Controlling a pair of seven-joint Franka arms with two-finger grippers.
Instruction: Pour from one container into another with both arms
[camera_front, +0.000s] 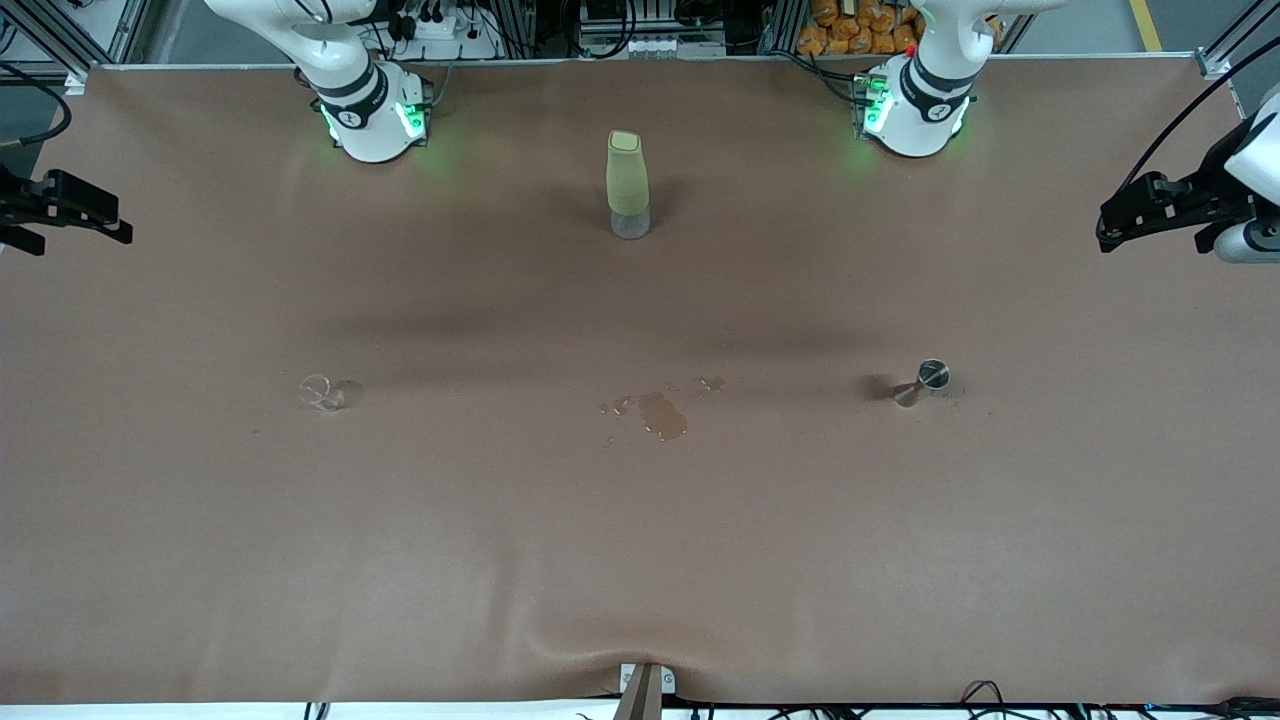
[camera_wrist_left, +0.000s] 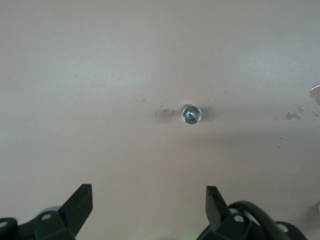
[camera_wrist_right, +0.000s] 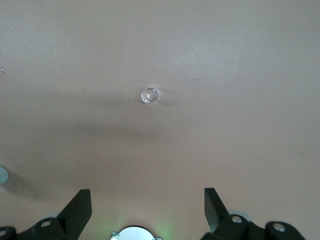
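A tall bottle in a pale green sleeve (camera_front: 628, 185) stands upright midway between the two arm bases. A small clear glass (camera_front: 320, 392) (camera_wrist_right: 150, 95) sits toward the right arm's end of the table. A metal jigger (camera_front: 925, 381) (camera_wrist_left: 191, 114) stands toward the left arm's end. My right gripper (camera_front: 85, 215) (camera_wrist_right: 148, 202) hangs high over the table's right-arm end, open and empty. My left gripper (camera_front: 1125, 215) (camera_wrist_left: 149, 200) hangs high over the left-arm end, also open and empty. Neither gripper touches a container.
A wet patch with droplets (camera_front: 660, 412) lies on the brown table cover (camera_front: 640, 560), between the glass and the jigger. More droplets (camera_wrist_left: 294, 115) show near the jigger. The arm bases (camera_front: 375, 115) (camera_front: 915, 105) stand at the table edge farthest from the front camera.
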